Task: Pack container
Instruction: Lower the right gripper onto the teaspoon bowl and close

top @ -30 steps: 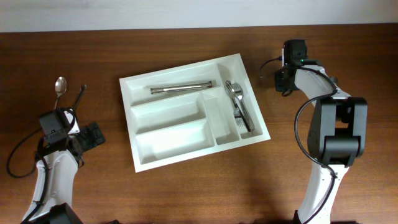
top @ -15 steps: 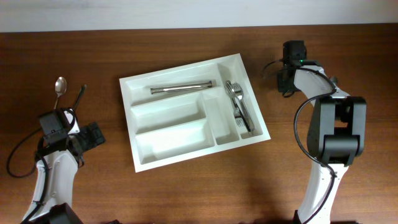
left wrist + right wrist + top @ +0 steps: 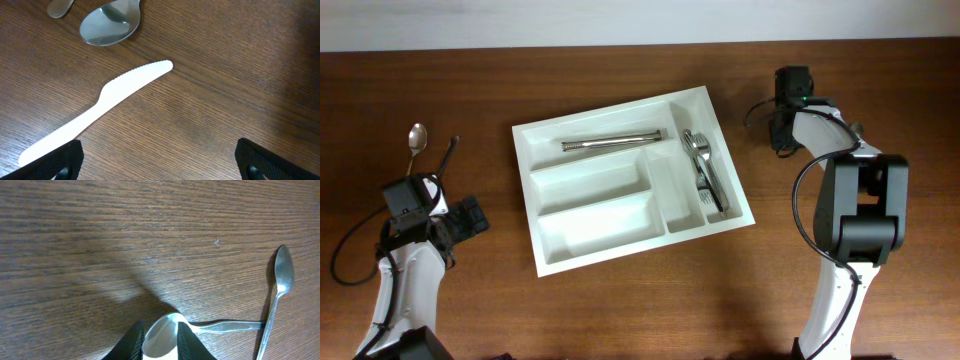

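We judge that we are at a pick-up on the right side, with the packing partly done. The container (image 3: 572,258) sits at the middle of the surface (image 3: 620,320). Its 12 o'clock long compartment holds one long metal piece (image 3: 610,142), its 3 o'clock upright compartment holds forks (image 3: 706,172), and the other compartments look bare.

Our right fingers (image 3: 134,341) are out at about 2 o'clock from the container. They are drawn in close on either side of the bowl of a large spoon (image 3: 161,336), whose handle runs off toward 3 o'clock in the wrist view. We cannot tell whether they pinch the bowl or only flank it, since the spoon seems to lie flat on the wood. A slim spoon (image 3: 278,285) lies just beyond that handle's end.

Our left fingers (image 3: 56,162) are spread fully apart and hold nothing. They are at about 8 o'clock from the container, low over a white plastic knife (image 3: 100,107), with a second spoon (image 3: 110,24) at 12 o'clock of the knife.

Next we would need a firm pinch on the large spoon's rim before any lift. A smooth bowl may well slip or pivot, so we should raise it slowly. Then we carry it toward 8 o'clock, over the container wall, turn it to lie along a free compartment and let go low. The knife looks like the left side's next pick.
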Robot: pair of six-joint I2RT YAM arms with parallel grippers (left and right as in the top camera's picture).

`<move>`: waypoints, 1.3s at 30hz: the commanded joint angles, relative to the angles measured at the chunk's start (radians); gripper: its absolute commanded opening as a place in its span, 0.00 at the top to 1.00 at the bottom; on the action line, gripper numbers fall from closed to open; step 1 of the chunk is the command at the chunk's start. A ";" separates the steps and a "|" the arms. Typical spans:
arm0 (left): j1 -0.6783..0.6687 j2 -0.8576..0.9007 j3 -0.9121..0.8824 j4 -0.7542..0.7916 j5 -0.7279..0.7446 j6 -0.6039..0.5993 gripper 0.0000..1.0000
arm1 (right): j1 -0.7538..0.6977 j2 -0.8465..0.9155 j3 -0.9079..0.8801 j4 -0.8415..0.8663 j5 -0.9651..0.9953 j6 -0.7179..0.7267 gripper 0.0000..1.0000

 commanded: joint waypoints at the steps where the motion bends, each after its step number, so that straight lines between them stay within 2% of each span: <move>1: 0.005 0.005 0.018 -0.002 -0.002 0.013 0.01 | 0.004 0.017 -0.005 0.010 0.043 -0.027 0.78; 7: 0.005 0.005 0.018 -0.002 -0.002 0.013 0.01 | 0.004 0.017 -0.005 0.010 0.043 -0.048 0.85; 9: 0.005 0.005 0.018 -0.002 -0.002 0.013 0.01 | 0.004 0.017 -0.005 0.011 0.043 -0.048 0.92; 13: 0.005 0.005 0.018 -0.001 -0.002 0.013 0.01 | 0.004 0.017 -0.005 0.011 0.050 -0.048 0.96; 27: 0.005 0.005 0.018 -0.002 -0.002 0.013 0.01 | 0.023 0.009 -0.002 0.008 0.150 -0.047 0.96; 39: 0.005 0.005 0.018 -0.001 -0.002 0.013 0.01 | 0.137 -0.018 0.079 -0.032 0.152 -0.047 0.96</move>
